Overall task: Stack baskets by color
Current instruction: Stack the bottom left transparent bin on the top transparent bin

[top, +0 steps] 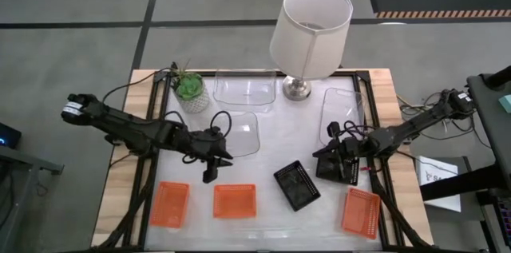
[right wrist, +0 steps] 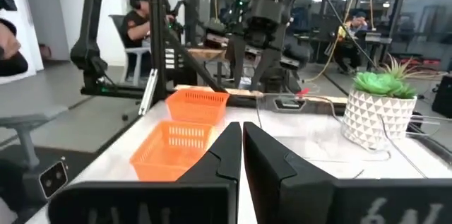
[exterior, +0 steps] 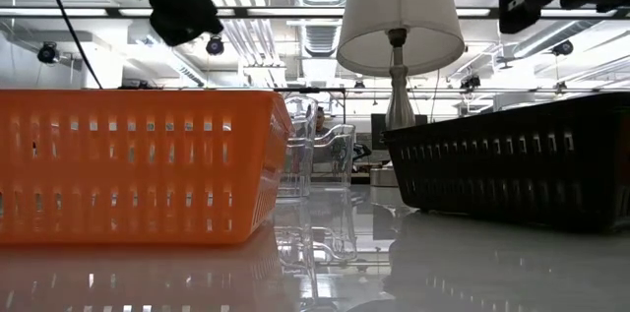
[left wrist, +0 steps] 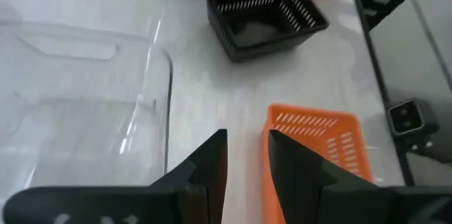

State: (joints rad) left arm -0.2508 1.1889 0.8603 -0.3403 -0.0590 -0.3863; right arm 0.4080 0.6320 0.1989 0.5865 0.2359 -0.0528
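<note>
Three orange mesh baskets (top: 169, 203), (top: 235, 200), (top: 361, 211) sit along the near edge. One black mesh basket (top: 296, 185) lies at an angle near the middle, and another (top: 342, 168) lies under my right arm. Clear baskets (top: 244, 89), (top: 239, 132), (top: 343, 109) lie farther back. My left gripper (top: 211, 169) hangs above the table between a clear basket (left wrist: 85, 90) and an orange one (left wrist: 318, 146). It slants down and is open by a narrow gap (left wrist: 246, 157), with nothing in it. My right gripper (right wrist: 240, 146) is shut and empty, held level above the black basket at the right.
A white lamp (top: 310, 33) stands at the far middle, and a potted green plant (top: 190, 92) stands at the far left. Black frame rails run along both table sides. In the right wrist view people sit in the room beyond the table.
</note>
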